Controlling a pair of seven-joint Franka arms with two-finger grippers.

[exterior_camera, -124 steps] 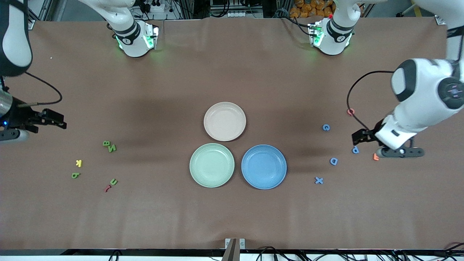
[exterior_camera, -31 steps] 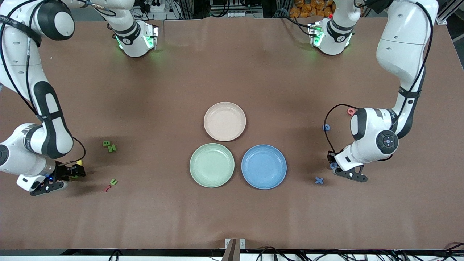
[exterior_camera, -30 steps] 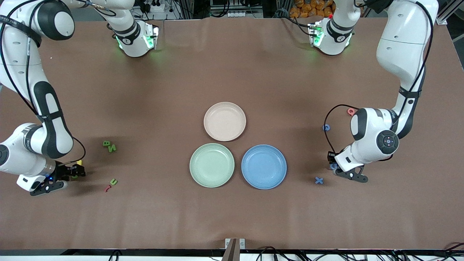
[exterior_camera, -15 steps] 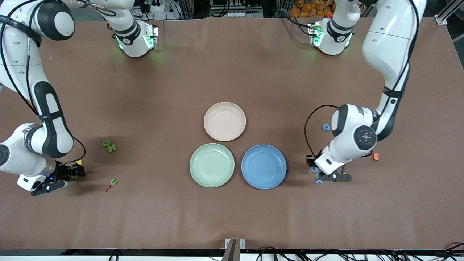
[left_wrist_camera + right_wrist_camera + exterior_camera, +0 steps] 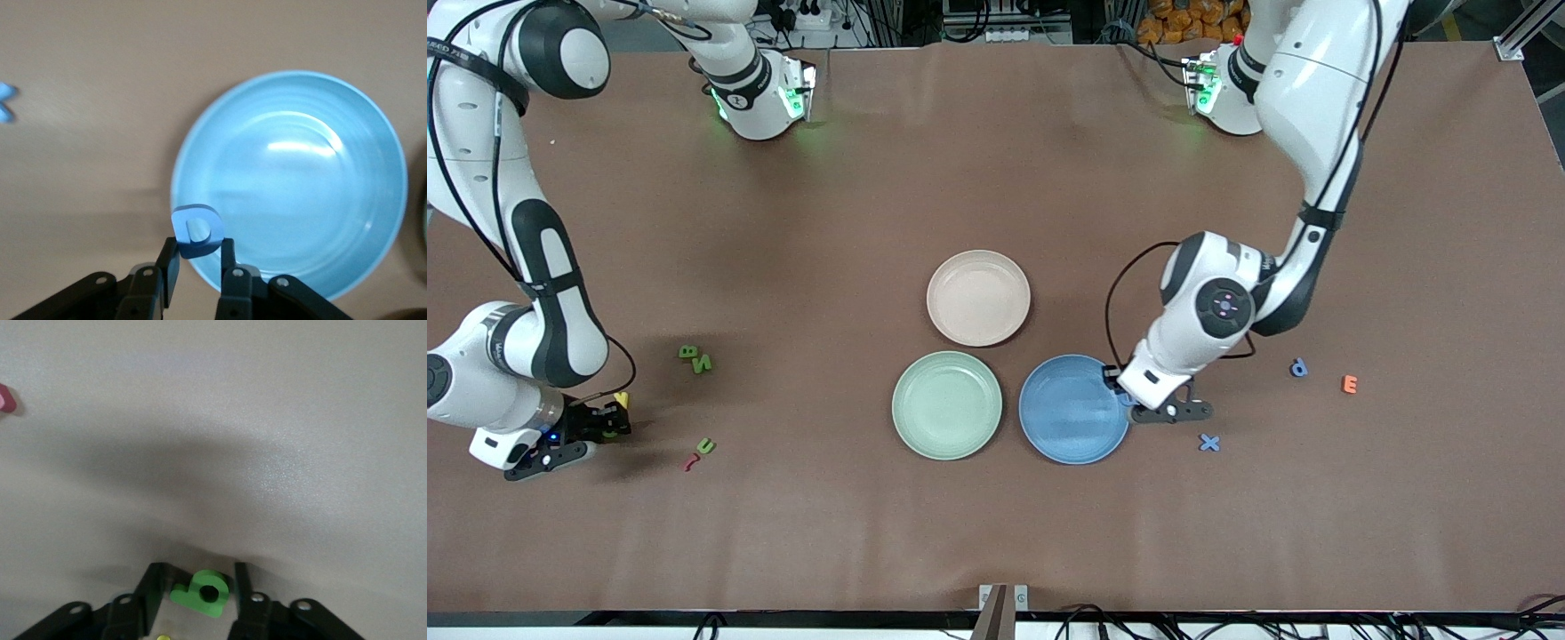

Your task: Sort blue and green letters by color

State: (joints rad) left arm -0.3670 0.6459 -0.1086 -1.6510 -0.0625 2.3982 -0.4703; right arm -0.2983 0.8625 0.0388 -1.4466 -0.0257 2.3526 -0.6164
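My left gripper hangs over the rim of the blue plate on the left arm's side, shut on a blue D held flat. A blue X and a blue P lie on the table toward the left arm's end. My right gripper is down at the table with its jaws open. A flat green b lies between them with a small gap on each side. Green B, N and u lie nearby.
A green plate sits beside the blue one, and a pink plate lies farther from the front camera. A yellow Y sits right by my right gripper, a dark red squiggle beside the u. An orange E lies by the P.
My left arm has carried the blue D from beside the X across to the blue plate's rim. My right gripper has come down to the table and its jaws have narrowed around the green b.
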